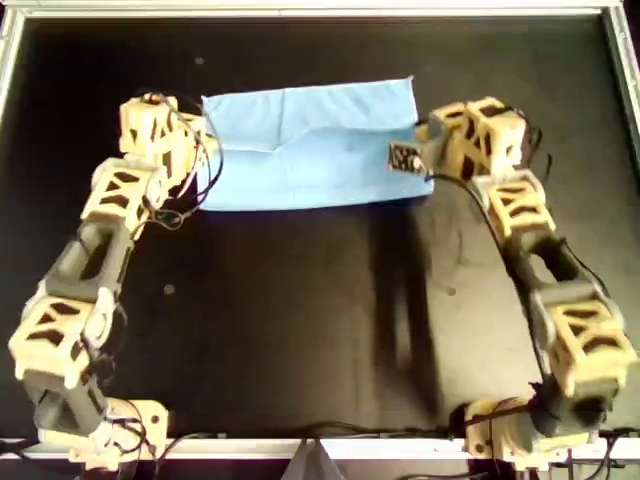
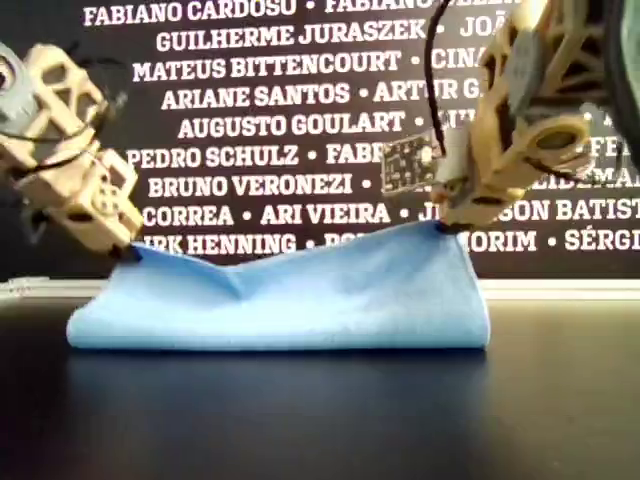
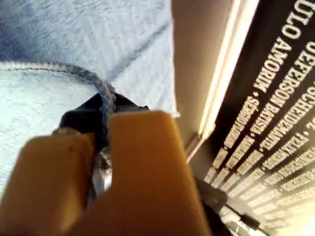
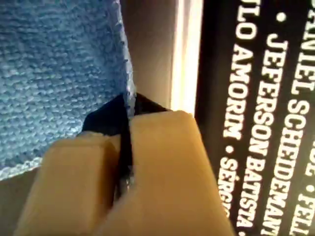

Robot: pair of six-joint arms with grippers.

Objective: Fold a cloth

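The light-blue cloth [image 1: 310,150] lies doubled over at the far middle of the black table, its folded edge toward the arms' bases. In the exterior view the cloth [image 2: 300,300] sags between two raised corners. My left gripper [image 1: 205,130] is at the cloth's side edge on the overhead view's left, shut on the top layer's hem [image 3: 106,96]. My right gripper [image 1: 424,132] is at the opposite edge, shut on the cloth [image 4: 49,59] at its corner. Both pinched corners sit slightly above the table [image 2: 128,250] [image 2: 445,225].
The black tabletop [image 1: 320,320] has a metal rim [image 1: 300,10] along its far side, and a dark wall with white names [image 2: 300,120] stands just behind the cloth. Both arms stretch from bases at the overhead view's bottom corners. Cables hang near the left gripper.
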